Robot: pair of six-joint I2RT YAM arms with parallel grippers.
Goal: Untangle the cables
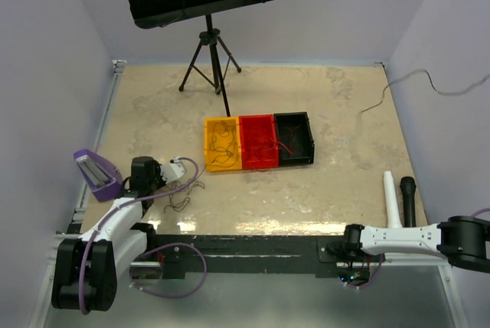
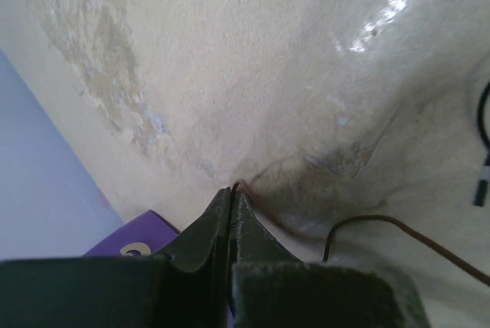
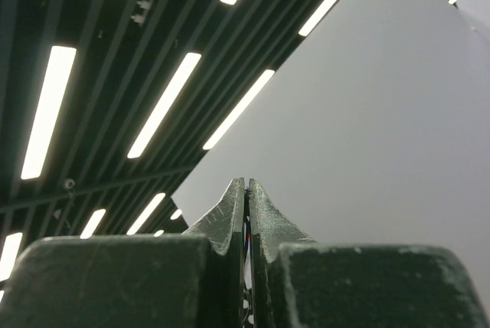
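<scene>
From above, the left gripper [image 1: 182,165] sits at the table's [image 1: 337,113] 8 o'clock, with a loose bunch of cables [image 1: 180,194] just at its 4 o'clock; more lie in the yellow tray [image 1: 208,148] and red tray [image 1: 243,144] at centre. Left wrist: its jaws are closed on a thin reddish strand. Right wrist: the right gripper [image 3: 246,184] is pressed closed, pointing at the ceiling

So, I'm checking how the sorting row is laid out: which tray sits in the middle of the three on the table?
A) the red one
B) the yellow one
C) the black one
A: in the overhead view the red tray stands between the yellow tray on its left and the black tray on its right.
</scene>
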